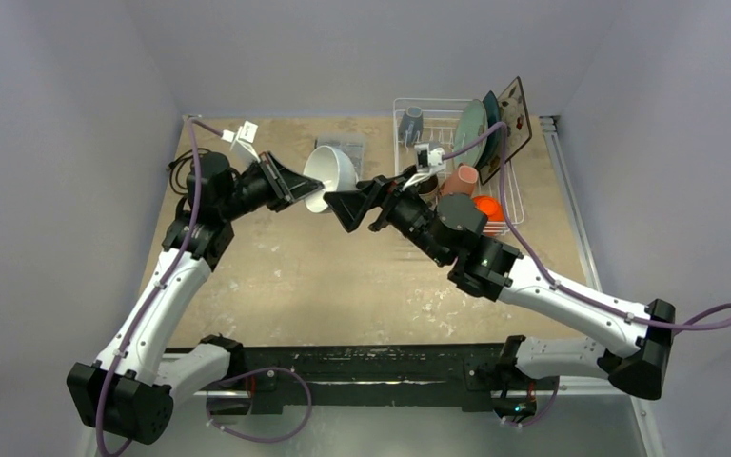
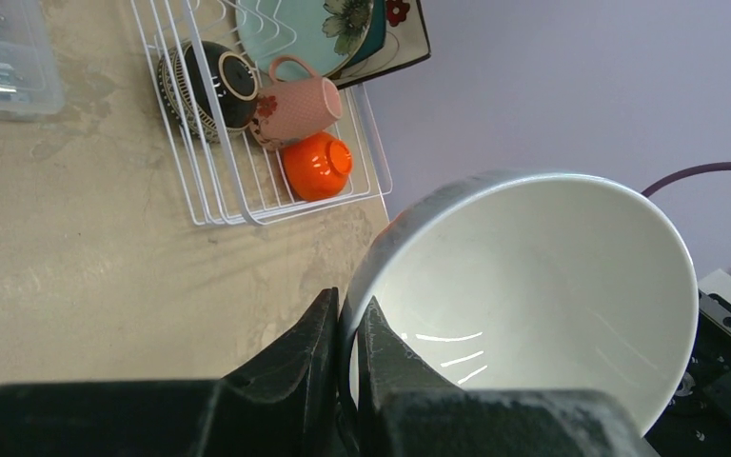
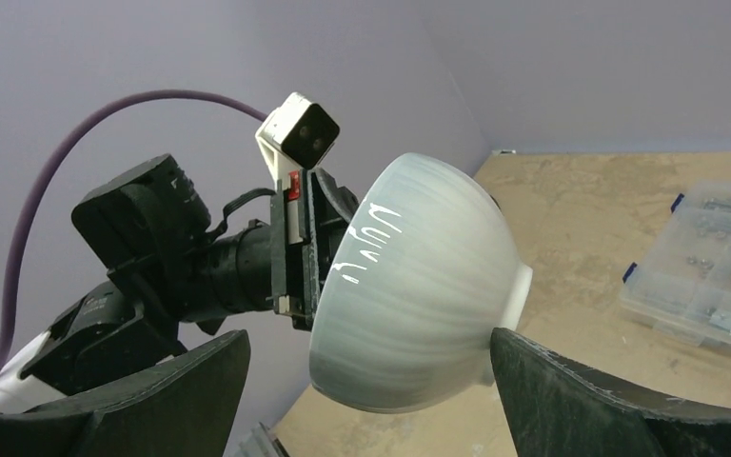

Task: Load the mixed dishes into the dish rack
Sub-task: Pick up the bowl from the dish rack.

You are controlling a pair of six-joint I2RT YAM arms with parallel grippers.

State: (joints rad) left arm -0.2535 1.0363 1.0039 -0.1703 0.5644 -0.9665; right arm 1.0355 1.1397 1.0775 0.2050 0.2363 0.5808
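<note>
A: Handing over? The left gripper (image 2: 347, 319) pinches the white bowl (image 1: 331, 171) by its rim, aloft left of the rack (image 1: 438, 101).
B: Yes; the right gripper (image 1: 345, 209) gapes around it and should close next.

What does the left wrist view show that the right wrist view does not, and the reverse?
Only left wrist: the dish rack with the orange bowl, salmon-pink mug and brown bowl, plus the inside of the white bowl. Only right wrist: the bowl's outside, framed by the open right jaws. Both: the white bowl and the clear box.
</note>
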